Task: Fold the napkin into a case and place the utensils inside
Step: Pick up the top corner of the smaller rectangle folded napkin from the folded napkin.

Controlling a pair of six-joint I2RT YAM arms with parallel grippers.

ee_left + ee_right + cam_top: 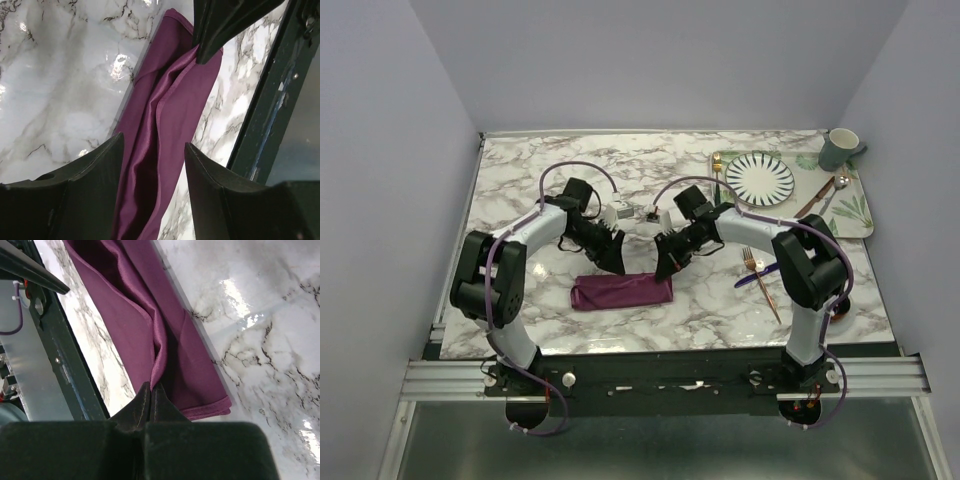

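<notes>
Napkin [621, 292]: I see it folded long, at 6 o'clock on the table [520, 200].
Left gripper [617, 262]: jaws apart — above the cloth.
Right gripper [665, 268]: clamped on a fold at its 3 o'clock end.
Fork [761, 285], knife [757, 277]: crossed, at 3 o'clock of the napkin.

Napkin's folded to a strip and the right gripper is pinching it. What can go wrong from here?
1. The right gripper is shut on a raised ridge of the napkin while the left gripper hangs open above it. Nothing pins the strip, so any pull would likely drag or unfold it.
2. The folds look loose and puckered, so the pouch may not hold its shape.
3. The fork and knife lie crossed, so picking one may shift the other.
</notes>
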